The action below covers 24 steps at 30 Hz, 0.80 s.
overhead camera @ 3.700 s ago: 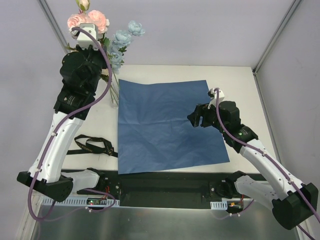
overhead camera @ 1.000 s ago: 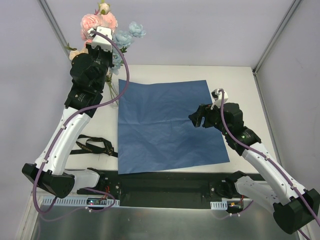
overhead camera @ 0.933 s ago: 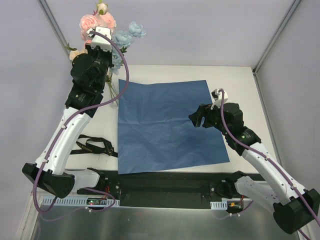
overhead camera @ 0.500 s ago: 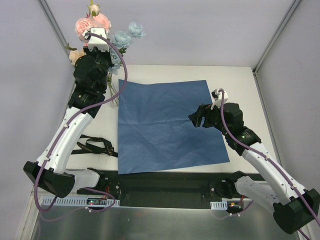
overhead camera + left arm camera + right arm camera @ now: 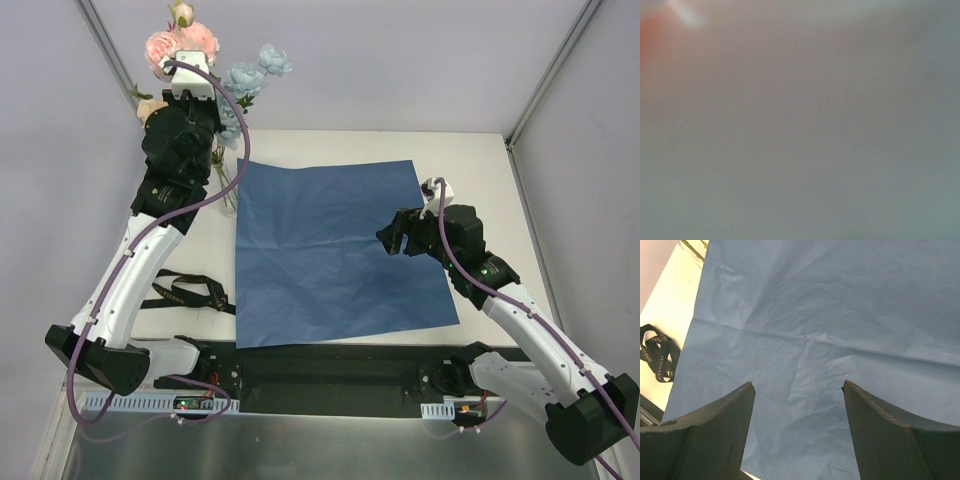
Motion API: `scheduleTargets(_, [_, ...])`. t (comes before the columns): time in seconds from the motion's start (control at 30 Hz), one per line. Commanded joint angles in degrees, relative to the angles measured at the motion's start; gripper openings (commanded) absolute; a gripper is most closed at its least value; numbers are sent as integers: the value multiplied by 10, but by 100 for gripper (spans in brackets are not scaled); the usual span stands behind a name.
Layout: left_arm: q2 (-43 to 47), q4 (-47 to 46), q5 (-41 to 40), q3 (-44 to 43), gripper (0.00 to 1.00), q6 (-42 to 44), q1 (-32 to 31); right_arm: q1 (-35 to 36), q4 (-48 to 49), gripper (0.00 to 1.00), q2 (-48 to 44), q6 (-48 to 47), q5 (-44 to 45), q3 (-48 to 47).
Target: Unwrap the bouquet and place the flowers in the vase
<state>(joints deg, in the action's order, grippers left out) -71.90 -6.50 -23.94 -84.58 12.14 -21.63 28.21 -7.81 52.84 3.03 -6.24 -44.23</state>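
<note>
The flowers (image 5: 165,45) stand up high at the far left corner of the worktop (image 5: 470,170). Their stems run down beside the left arm (image 5: 150,230). The left gripper is hidden there. It is closed tight, but I cannot tell on what, and its camera shows only a blur. The right gripper (image 5: 797,390) hangs wide open over the right side of the paper (image 5: 320,260). The paper lies flat in the middle. The ribbon (image 5: 185,292) lies by the left edge.

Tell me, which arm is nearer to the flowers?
Left. The left arm reaches up against the flowers at the far left corner; the right arm hangs over the blue paper, well apart from them.
</note>
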Motion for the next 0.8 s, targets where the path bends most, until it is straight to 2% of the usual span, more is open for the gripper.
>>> scheduleTargets(0.0, [9,-2,18,-40,0,-15,4,-3,13,75,-1,9,-4,-8])
scheduleTargets(0.4, [-6,2,-3,-23,0,-8,4,-3,13,74,2,10,-4,-3])
scheduleTargets(0.77, [-33,-5,-127,4,0,-57,4,-3,12,74,2,11,-4,-2])
